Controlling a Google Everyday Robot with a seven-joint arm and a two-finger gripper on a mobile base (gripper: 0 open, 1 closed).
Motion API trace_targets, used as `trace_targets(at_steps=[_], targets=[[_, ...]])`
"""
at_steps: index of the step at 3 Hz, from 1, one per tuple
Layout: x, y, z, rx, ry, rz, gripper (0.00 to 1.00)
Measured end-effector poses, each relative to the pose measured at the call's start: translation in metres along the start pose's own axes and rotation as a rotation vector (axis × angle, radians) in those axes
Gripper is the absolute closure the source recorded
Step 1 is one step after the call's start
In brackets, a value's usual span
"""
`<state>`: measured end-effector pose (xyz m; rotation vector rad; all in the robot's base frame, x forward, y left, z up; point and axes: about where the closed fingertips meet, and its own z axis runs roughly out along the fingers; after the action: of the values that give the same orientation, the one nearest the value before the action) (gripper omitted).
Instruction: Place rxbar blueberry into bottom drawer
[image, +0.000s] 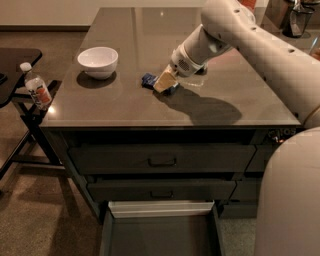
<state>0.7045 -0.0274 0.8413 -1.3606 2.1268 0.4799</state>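
Tool (165, 81) sits over the rxbar blueberry (148, 79) on the desk (125, 105); whether it grips cannot be told. Risk: a shallow pinch could drop the flat bar short of the open bottom drawer (160, 237).

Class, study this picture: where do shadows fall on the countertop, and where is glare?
Camera view: the arm throws a dark shadow on the countertop to the picture's right of the gripper, which is at the rxbar blueberry; the bowl shadows its near side; pale glare streaks the far end; the bottom drawer is dim.
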Motion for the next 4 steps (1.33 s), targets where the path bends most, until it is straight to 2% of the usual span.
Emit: trace_targets(at_steps=[1,3,4], targets=[[0.000,0.001,-0.002,0.001,0.002,-0.001,1.00],[0.016,0.042,-0.088,0.081,0.007,-0.070,1.00],[0.037,0.071,-0.131,0.127,-0.003,-0.093,1.00]])
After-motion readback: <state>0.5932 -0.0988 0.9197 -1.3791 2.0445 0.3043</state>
